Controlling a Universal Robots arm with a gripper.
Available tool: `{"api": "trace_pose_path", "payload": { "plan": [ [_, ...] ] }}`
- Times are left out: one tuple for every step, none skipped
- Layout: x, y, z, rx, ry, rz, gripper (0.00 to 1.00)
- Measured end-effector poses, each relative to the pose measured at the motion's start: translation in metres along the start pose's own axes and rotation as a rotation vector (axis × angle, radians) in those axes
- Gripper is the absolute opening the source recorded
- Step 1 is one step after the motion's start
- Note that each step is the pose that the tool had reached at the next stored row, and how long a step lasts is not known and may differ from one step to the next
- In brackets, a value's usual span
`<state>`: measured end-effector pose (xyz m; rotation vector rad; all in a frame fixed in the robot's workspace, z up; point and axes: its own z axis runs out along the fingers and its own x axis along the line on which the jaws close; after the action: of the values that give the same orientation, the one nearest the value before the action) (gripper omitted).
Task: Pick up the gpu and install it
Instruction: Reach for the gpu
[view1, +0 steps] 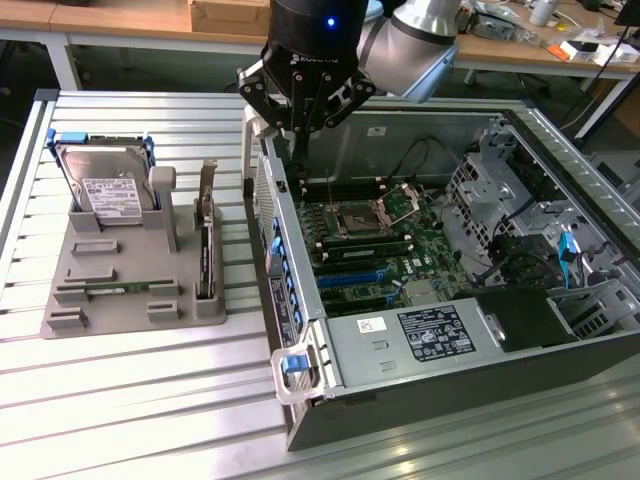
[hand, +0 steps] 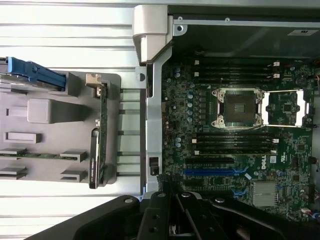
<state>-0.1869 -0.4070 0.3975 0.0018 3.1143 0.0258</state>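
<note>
Gpu (view1: 205, 262) out of the grasp, parked apart from the gripper (view1: 298, 150); fingertips pressed together, nothing pinched between them; hanging from the black wrist, pointing down, just above the top edge of the computer case (view1: 268, 215) wall that faces the grey holder (view1: 110, 262); poised toward the far end of that wall in the exterior view, near the case's back corner; beneath it in the wrist view, the grey wall and the edge of the green motherboard (hand: 240, 150), with the open CPU socket (hand: 239, 107), dark memory slots on either side of it, and a blue expansion slot (hand: 210, 171) closer to the gripper; outward, to the exterior view's left of the case, the holder lying flat on the slatted metal table (view1: 130, 410); gpu standing on its long edge in the holder's slot nearest the case, black and slim, running roughly parallel to the case wall, silver-beige bracket (view1: 208, 190) upright at its far end; near the gripper yet not touching it; further to the exterior view's left, a silver hard drive (view1: 105, 195) with white label and blue rails propped upright at the holder's back; a thin green memory stick (view1: 120, 288) lying in a low groove toward the holder's front; beyond the table, a wooden workbench (view1: 120, 20).
</note>
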Motion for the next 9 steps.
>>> {"api": "trace_pose_path", "payload": {
  "plan": [
    [0.0022, 0.0, -0.0001, 0.0, -0.0001, 0.0, 0.11],
    [0.0043, 0.0, -0.0001, -0.0001, -0.0001, 0.0, 0.11],
    [0.006, 0.0, -0.0002, 0.0, -0.0001, 0.0, 0.11],
    [0.008, 0.0, -0.0002, 0.0, -0.0002, 0.0, 0.11],
    [0.0095, 0.0, -0.0002, -0.0001, -0.0003, 0.0, 0.11],
    [0.0104, 0.0, -0.0003, 0.0, -0.0003, 0.0, 0.11],
    [0.011, 0.0, -0.0003, 0.0, -0.0002, 0.0, 0.11],
    [0.0115, 0.0, -0.0003, 0.0, -0.0003, 0.0, 0.11],
    [0.0118, 0.0, -0.0003, 0.0, -0.0003, 0.0, 0.11]
  ]
}}
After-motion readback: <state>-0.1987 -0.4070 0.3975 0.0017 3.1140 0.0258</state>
